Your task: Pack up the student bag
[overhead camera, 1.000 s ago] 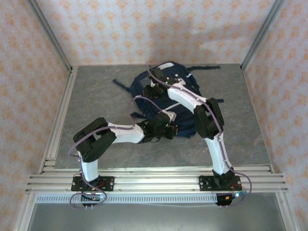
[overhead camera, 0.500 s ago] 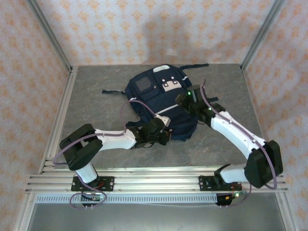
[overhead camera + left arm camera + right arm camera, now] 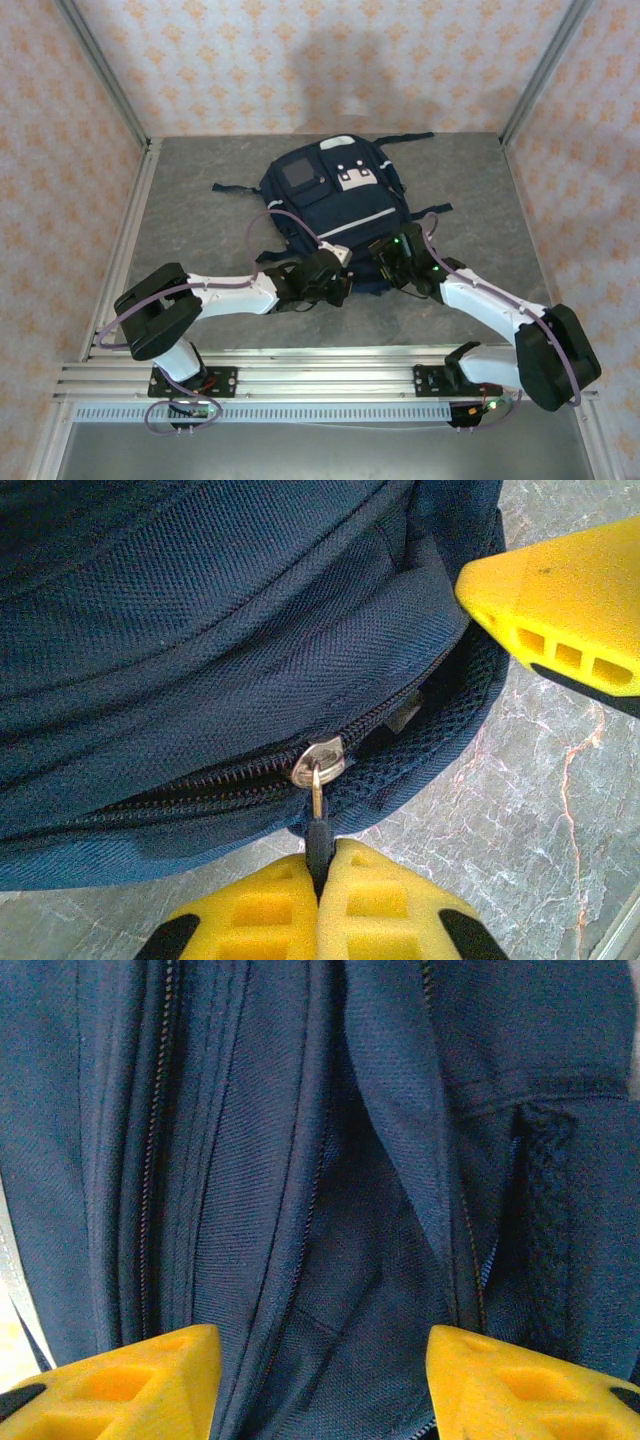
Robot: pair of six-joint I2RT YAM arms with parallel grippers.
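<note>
The navy student bag (image 3: 335,205) lies flat in the middle of the table, its grey patch and white-flapped pocket facing up. At the bag's near edge my left gripper (image 3: 336,283) is shut on the dark zipper pull (image 3: 318,832), which hangs from a silver slider (image 3: 318,760). The zip gapes slightly to the right of the slider. My right gripper (image 3: 384,262) hovers open just right of it, over the bag's near right corner. One of its yellow fingers (image 3: 560,610) shows in the left wrist view. In the right wrist view the open gripper (image 3: 322,1385) straddles folds of bag fabric (image 3: 320,1160).
The bag's dark straps (image 3: 232,189) trail left and toward the back right (image 3: 410,137). Patterned walls close in three sides. Aluminium rails (image 3: 300,375) run along the near edge and the left side. Grey marbled tabletop (image 3: 190,230) lies bare around the bag.
The right arm swung off the top of the bag to the right, then brought its gripper to the bag's near edge, jaws widening. The left gripper stayed shut and drew slightly toward me.
</note>
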